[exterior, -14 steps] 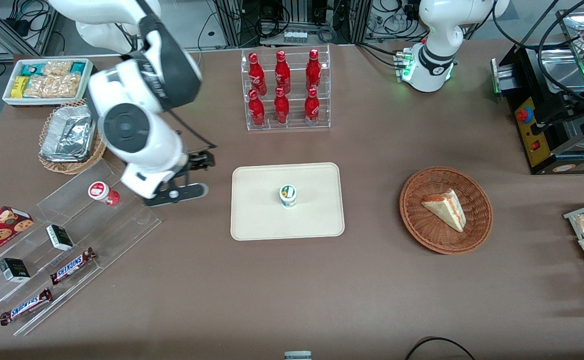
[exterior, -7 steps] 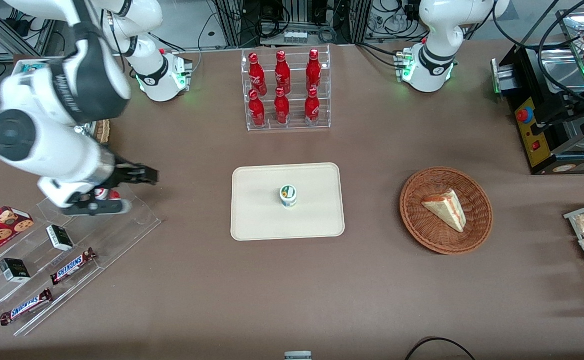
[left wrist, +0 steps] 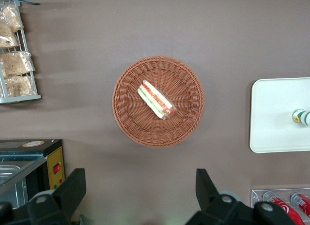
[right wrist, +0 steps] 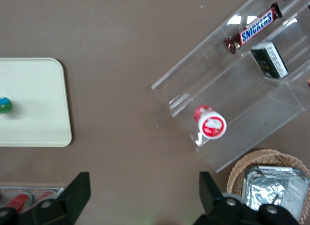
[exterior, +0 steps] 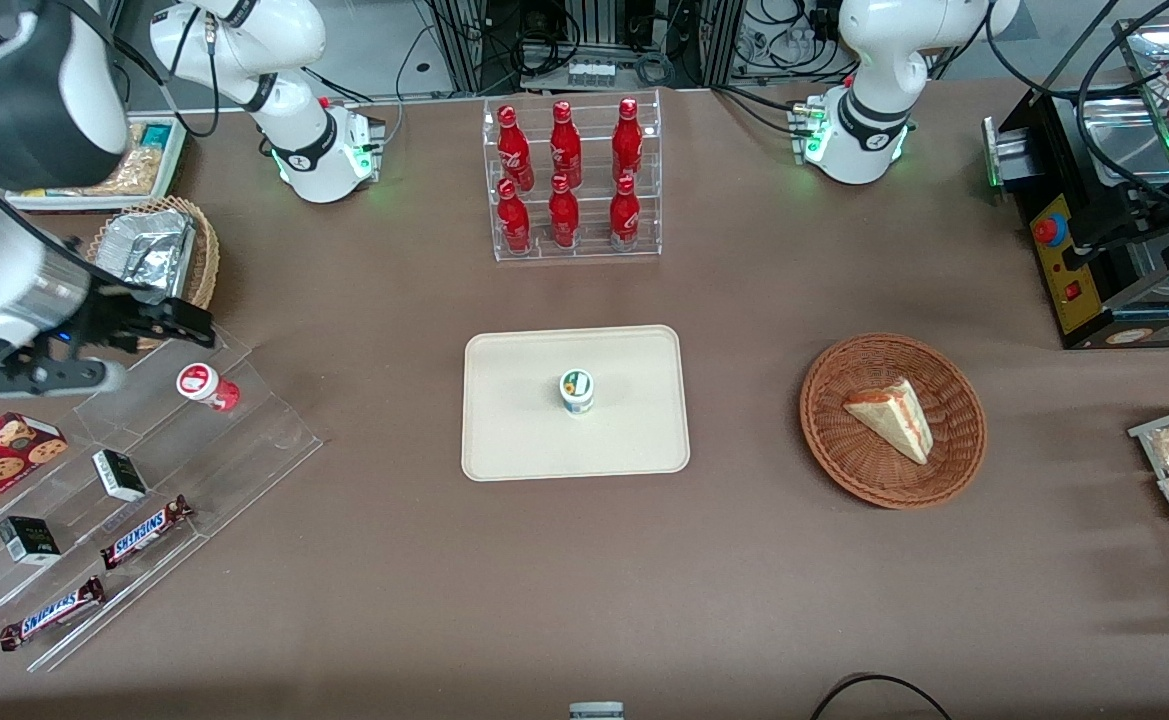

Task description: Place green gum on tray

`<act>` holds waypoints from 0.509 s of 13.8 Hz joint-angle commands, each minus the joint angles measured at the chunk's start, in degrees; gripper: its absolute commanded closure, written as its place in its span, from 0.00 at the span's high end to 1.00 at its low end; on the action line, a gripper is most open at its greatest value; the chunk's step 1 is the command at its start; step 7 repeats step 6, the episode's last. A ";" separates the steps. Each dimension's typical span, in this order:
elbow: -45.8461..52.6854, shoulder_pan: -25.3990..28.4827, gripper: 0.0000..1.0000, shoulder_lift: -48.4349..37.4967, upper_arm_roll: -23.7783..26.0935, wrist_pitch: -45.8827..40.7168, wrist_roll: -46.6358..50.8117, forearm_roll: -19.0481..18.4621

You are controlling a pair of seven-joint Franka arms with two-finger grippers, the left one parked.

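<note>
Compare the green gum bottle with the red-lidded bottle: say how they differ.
The green gum has a white lid with a green-yellow mark; the red bottle has a red-and-white lid and red body. The green gum stands on the tray; the red bottle sits on the clear acrylic rack. The open gripper hangs near the red bottle, far from the green gum. Both are small, round-lidded and upright.

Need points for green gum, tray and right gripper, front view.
green gum (exterior: 576,385), front view, on its white lid.
tray (exterior: 519,440), front view, on bare cream surface near a corner.
gripper (exterior: 194,322), front view, midway between the fingertips, above the clear shelf toward the working arm's end.
</note>
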 commanded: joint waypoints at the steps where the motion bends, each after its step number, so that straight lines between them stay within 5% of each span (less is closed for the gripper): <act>1: -2.08 -1.06 1.00 -3.32 0.58 -4.20 -0.37 -0.61; 7: -1.47 -1.06 1.00 -5.97 0.58 -7.03 -0.28 -1.84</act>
